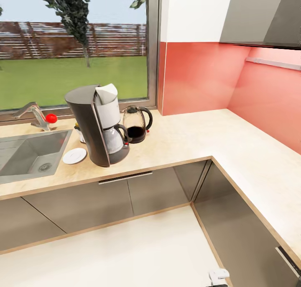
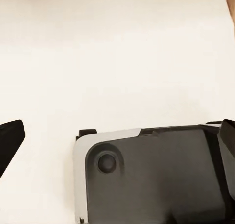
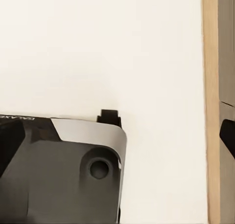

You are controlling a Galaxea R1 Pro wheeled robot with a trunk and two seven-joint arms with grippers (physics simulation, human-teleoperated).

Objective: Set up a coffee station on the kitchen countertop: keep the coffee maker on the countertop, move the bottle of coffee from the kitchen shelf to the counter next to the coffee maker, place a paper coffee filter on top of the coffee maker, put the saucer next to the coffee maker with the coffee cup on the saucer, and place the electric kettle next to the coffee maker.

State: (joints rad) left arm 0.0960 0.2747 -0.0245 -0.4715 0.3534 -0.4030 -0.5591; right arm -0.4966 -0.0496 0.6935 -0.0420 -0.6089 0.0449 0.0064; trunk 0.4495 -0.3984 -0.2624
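the coffee maker (image 1: 98, 126) is standing on the surface (image 1: 188, 140) with the filter (image 1: 107, 91) on top, the kettle (image 1: 136, 124) just beside it, and the saucer (image 1: 74, 155) on its sink side. both grippers are hanging open and empty. next, the robot should be fetching the cup and setting it centred on the saucer.

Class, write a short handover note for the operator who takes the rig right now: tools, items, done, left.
Tools: both wrist views show spread fingers over bare floor, holding nothing.
Items: coffee maker on the counter, paper filter on top, kettle close beside it, saucer by its base near the sink.
Done: filter, kettle, saucer.
Left: cup onto saucer; coffee bottle unconfirmed, something sits hidden behind the maker.
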